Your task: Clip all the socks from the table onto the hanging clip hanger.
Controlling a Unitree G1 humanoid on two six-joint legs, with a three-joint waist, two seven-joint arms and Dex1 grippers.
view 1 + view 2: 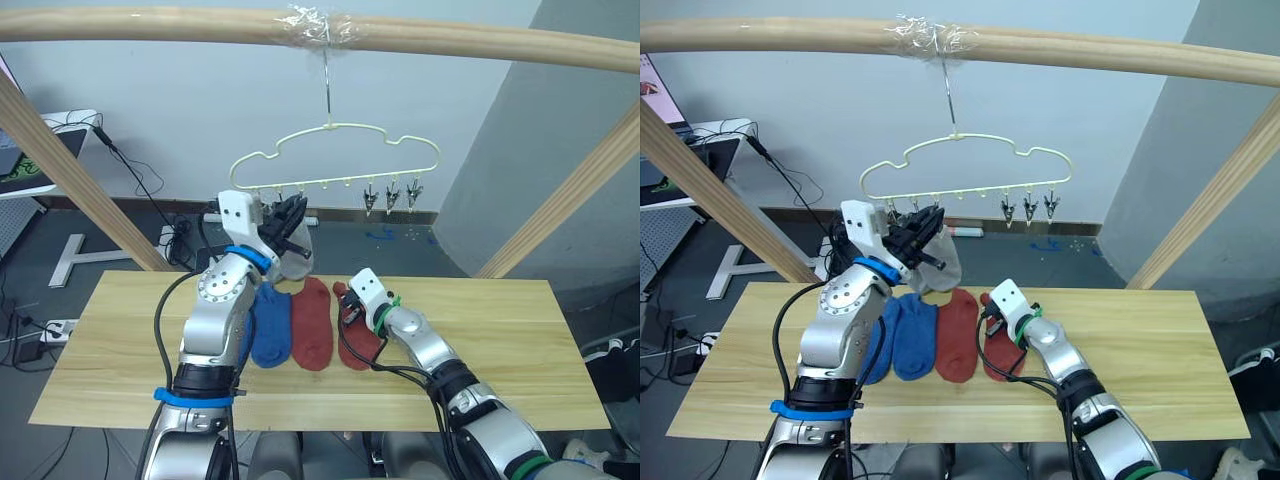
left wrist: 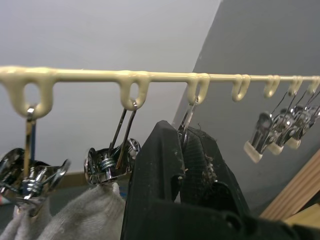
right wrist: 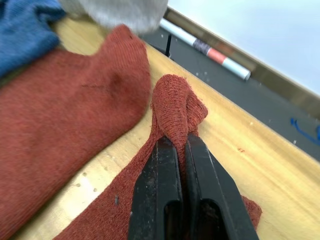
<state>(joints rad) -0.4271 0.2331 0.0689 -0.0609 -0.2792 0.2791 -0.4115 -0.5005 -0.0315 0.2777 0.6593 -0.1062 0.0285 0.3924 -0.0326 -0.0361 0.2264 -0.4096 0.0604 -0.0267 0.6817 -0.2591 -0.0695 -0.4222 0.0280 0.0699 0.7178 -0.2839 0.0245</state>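
Note:
The pale-yellow clip hanger [image 1: 335, 150] hangs by its hook from the top pole. My left gripper [image 1: 290, 215] is raised to its row of silver clips and is shut on one clip [image 2: 187, 122]. Grey sock fabric [image 2: 85, 217] hangs from the two clips beside it, seen from the head as a grey sock [image 1: 297, 262] under the gripper. Flat on the table [image 1: 480, 340] lie two blue socks [image 1: 268, 328] and a rust-red sock [image 1: 312, 325]. My right gripper [image 3: 175, 142] is shut on the bunched end of a second rust-red sock [image 3: 172, 105], low on the table.
A round wooden pole frame [image 1: 150, 25] spans overhead, with slanted poles [image 1: 90, 190] left and right of the table. Three free clips [image 1: 392, 195] hang at the hanger's right end. Cables and a desk leg lie on the floor behind.

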